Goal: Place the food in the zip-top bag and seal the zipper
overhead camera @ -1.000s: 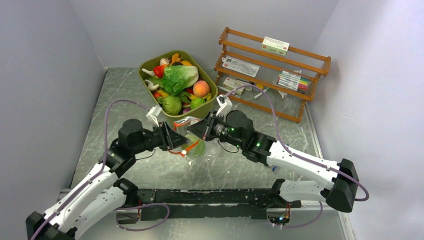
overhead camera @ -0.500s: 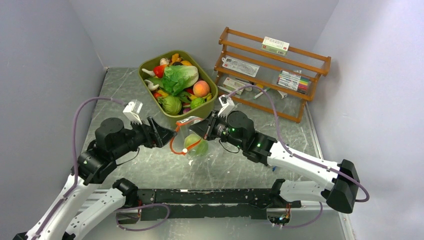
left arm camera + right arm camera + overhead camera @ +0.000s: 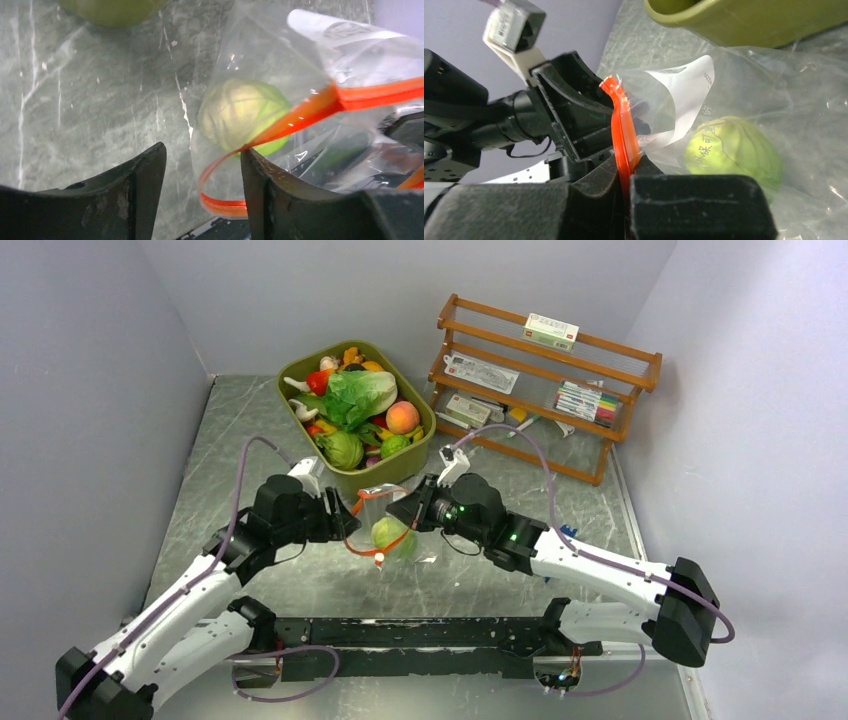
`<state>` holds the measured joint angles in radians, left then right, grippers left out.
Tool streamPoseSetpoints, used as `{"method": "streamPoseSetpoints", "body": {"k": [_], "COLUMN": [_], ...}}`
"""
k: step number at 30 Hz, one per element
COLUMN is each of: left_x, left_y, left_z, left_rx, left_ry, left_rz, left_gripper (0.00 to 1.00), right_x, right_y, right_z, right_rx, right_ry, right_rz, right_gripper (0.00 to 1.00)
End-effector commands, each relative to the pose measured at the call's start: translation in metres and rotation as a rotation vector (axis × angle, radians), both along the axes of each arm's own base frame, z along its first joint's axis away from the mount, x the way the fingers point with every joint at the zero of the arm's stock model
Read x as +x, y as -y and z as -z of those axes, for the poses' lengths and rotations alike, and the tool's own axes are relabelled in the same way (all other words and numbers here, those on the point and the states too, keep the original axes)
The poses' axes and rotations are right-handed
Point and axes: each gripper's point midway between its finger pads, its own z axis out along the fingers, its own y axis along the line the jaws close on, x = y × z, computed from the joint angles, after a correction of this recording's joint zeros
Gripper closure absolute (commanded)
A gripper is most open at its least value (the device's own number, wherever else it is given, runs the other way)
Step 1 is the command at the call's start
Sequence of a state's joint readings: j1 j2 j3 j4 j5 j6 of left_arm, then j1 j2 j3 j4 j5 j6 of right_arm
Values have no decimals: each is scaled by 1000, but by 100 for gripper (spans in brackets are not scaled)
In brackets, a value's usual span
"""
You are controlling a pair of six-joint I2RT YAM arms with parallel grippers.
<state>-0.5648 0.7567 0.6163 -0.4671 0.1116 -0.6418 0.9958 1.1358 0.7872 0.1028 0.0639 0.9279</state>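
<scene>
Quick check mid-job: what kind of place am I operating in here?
Probably a robot test booth, not a kitchen: plain walls box in a marbled tabletop, the olive tub holds toy food, and a wooden rack carries stationery.

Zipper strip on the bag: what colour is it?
The zipper is orange-red; clearest in the left wrist view.

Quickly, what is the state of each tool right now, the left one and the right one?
Left tool: open, gripping nothing.
Right tool: closed, pinching the zipper.
</scene>
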Motion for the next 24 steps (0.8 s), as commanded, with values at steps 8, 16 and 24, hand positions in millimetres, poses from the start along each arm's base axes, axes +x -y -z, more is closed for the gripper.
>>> {"method": "streamPoseSetpoints", "body": {"k": [8, 16, 24], "left_x": [16, 17, 22], "left_y": [43, 59, 66], "left_z": [-17, -54, -56], "left_rx": [-100, -172, -182], "left_ry": [69, 151, 140], "left_rz": [171, 255, 273], "left_gripper": [93, 93, 93], "right_x": [9, 16, 8], "right_y": [38, 67, 52], "right_z": [20, 2, 11], "right_rx": [-187, -392, -480], "right_ry": [-33, 12, -21], "right_rz": [127, 177, 60], "right_gripper": [63, 57, 51]}}
